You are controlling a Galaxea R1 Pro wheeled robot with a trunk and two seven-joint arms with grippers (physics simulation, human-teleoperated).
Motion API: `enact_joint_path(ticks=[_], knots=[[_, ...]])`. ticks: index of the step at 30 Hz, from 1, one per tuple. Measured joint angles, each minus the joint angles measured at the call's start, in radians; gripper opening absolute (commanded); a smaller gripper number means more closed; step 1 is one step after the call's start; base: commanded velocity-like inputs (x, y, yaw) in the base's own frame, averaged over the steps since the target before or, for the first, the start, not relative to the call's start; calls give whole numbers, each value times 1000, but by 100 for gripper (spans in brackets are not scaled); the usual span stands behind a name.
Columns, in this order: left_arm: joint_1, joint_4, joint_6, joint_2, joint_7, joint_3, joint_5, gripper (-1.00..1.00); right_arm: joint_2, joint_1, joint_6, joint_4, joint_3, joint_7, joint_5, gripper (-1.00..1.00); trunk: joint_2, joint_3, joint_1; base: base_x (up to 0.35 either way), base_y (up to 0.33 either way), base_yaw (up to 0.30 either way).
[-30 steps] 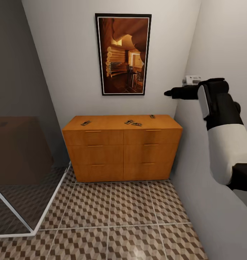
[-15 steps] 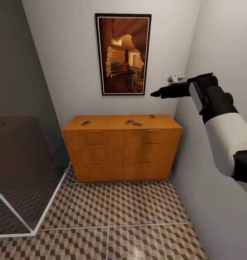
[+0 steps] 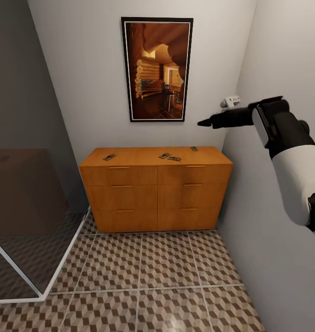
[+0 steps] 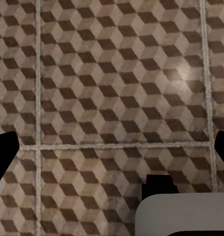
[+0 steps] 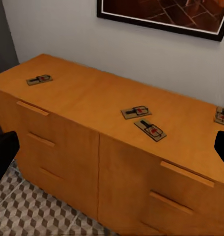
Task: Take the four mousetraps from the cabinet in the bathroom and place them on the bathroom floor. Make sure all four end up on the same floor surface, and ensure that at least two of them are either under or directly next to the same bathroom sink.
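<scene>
Head view: right gripper, empty and spread, hovers well above mousetraps on cabinet.

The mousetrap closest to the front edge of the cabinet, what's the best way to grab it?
That mousetrap lies flat on the cabinet top, so coming straight down from above looks best. Probably pinch the wooden board across its narrower width, fingers on its long edges, avoiding the wire parts on top.

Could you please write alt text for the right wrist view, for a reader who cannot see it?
Four mousetraps lie on the flat top of an orange-brown cabinet with drawers. A dark-framed picture hangs above; patterned floor shows below.
</scene>
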Motion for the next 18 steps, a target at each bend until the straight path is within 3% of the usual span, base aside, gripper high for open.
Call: enact_joint_path(ticks=[8, 18], knots=[[0, 0, -1, -4, -1, -1, 1, 100, -4, 1, -6, 89, -1, 2, -2, 100, 0, 0, 0, 0, 0, 0], [0, -2, 5, -19, 4, 10, 3, 100, -4, 1, -19, 98, -1, 2, -3, 100, 0, 0, 0, 0, 0, 0]])
